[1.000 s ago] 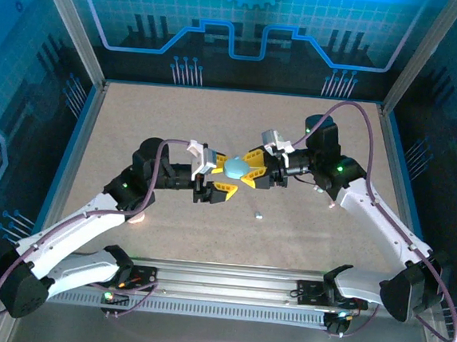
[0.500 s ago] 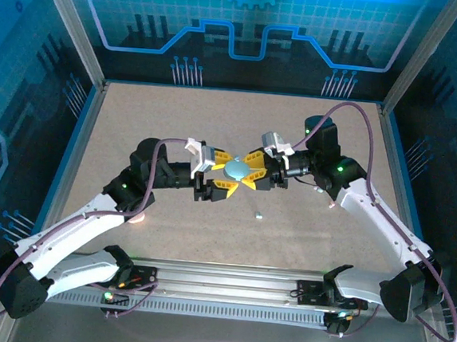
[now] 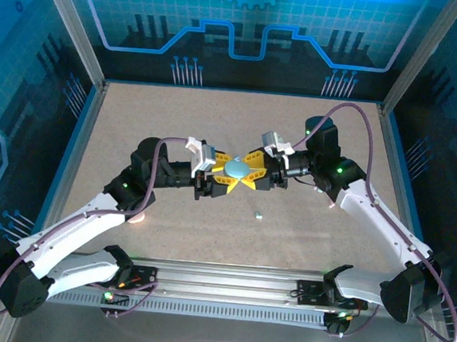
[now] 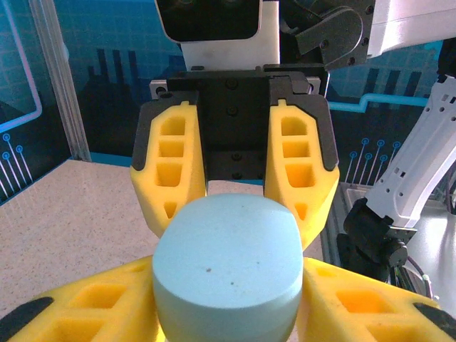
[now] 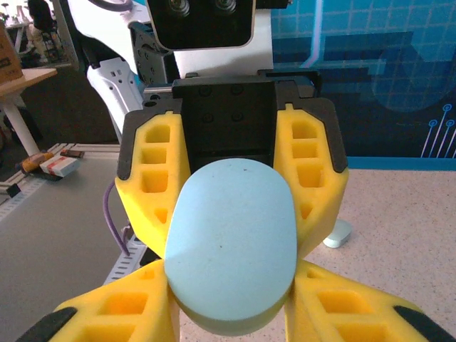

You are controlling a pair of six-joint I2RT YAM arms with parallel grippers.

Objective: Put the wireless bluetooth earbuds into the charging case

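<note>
The charging case point(image 3: 236, 168), a pale blue oval pebble with its lid closed, hangs above the middle of the table, held from both sides. My left gripper point(image 3: 227, 172) is shut on its left end, and the yellow fingers point(image 4: 107, 299) press its flanks in the left wrist view, where the case point(image 4: 228, 263) looms large. My right gripper point(image 3: 247, 169) is shut on the other end of the case point(image 5: 231, 242). One of the earbuds point(image 3: 258, 216), tiny and whitish, lies on the table in front of the grippers; the right wrist view has another small pale thing past the fingers.
The speckled beige table point(image 3: 177, 118) has metal frame posts and blue walls round it. A rail point(image 3: 227, 281) with both arm bases runs along the near edge. Both forearms angle in from the front corners.
The left gripper's jaws have closed in onto the case's left end. The right gripper and the case have stayed put, and the earbud on the table has not moved.
</note>
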